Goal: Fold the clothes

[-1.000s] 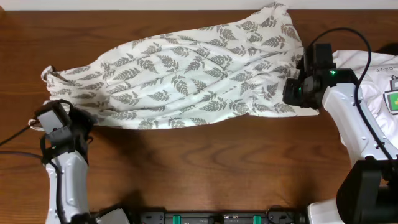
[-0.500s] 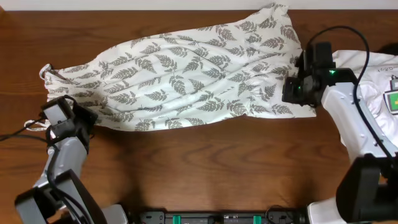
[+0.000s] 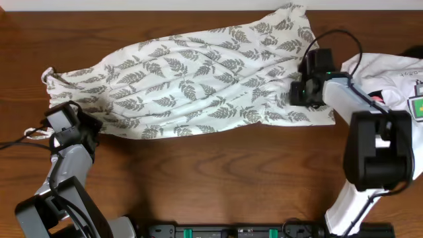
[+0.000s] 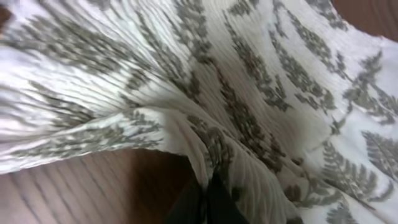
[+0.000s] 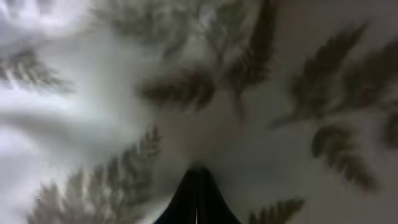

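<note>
The clothes (image 3: 198, 79), a thin white garment printed with grey-green fern leaves, lie spread and wrinkled across the back of the wooden table (image 3: 231, 172). My left gripper (image 3: 92, 127) sits at the garment's lower left edge. In the left wrist view its fingers (image 4: 206, 190) are pressed together with a fold of the fabric (image 4: 249, 81) pinched at their tips. My right gripper (image 3: 295, 92) rests on the garment's right end. The right wrist view shows its dark fingers (image 5: 198, 180) shut into a point, buried in the fern fabric (image 5: 124, 112).
A plain white garment (image 3: 396, 86) with a green-and-yellow tag (image 3: 418, 108) lies at the right edge, under the right arm. A black rail (image 3: 231, 231) runs along the table's front edge. A thin cable (image 3: 20, 142) trails off at the left.
The right gripper has shut on the fabric, and its wrist has turned and shifted left over the garment. The left arm moved slightly down and has since held still.
</note>
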Robot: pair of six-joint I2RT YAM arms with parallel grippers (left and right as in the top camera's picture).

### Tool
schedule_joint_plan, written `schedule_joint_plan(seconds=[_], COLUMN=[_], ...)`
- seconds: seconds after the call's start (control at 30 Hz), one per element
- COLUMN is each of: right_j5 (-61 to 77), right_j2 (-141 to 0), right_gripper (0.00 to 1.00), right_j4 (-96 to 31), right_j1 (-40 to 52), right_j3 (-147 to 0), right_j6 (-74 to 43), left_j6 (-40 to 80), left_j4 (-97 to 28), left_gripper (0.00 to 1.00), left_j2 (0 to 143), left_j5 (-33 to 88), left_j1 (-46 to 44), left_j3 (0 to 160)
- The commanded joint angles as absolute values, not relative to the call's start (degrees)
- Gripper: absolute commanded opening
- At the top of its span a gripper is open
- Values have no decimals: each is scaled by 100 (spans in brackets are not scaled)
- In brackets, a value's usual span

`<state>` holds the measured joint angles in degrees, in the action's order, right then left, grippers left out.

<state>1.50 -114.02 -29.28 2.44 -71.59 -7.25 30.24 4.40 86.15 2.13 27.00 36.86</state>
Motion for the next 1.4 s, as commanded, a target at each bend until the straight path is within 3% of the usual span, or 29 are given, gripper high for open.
schedule_joint_plan(seconds=[0.0,0.73,1.37], right_j5=[-19,-161,-196], right_j2=[-11738,-11808,-11808], right_gripper=[1,1,1], right_j4=[-3063,-3446,-3385], right_j1=[89,-38,-38], right_j3=[-7100,-7015,-6733], right_j6=[-904,-919,-921], left_j6=[3076,3050,2808], left_j4=[574,2139,2613], left_gripper=[6,6,6], left_j2=[8650,10121,10158], left_j5=[-548,-762,-871], left_j1=[2720,2716,2716], left_j3=[3677,3776,4521])
